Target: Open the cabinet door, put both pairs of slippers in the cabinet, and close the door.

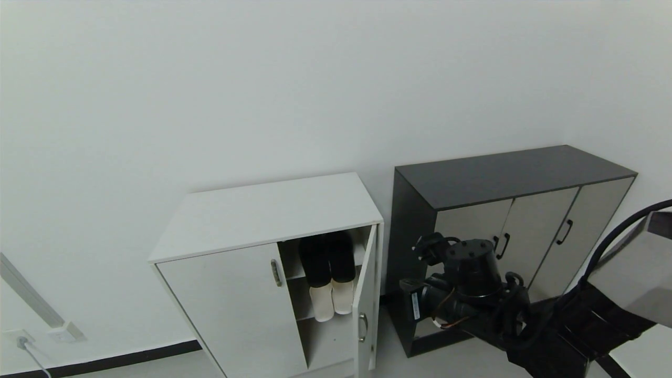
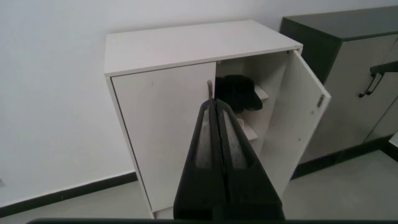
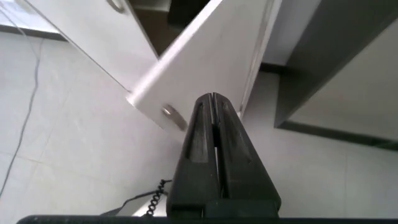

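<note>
The cabinet stands against the wall, with a dark cabinet at its 3 o'clock. Its left door is closed. The door on its 3 o'clock side is swung wide open, edge-on toward the head camera, with its handle near the free edge.

Inside the opening, the black slippers lie side by side on an upper shelf. The white slippers lie side by side just below them, at the black pair's 6 o'clock. Both pairs have their long axis running front to back, one end toward the cabinet's back and the other toward the opening. I cannot tell which end is the toe.

The left tool is pressed fully together, holds nothing, and points at the cabinet front from well off. The right tool is likewise closed tight and empty. It hangs low over the floor, near the open door's free edge and just beside the handle, and I cannot tell whether it touches the door.
</note>
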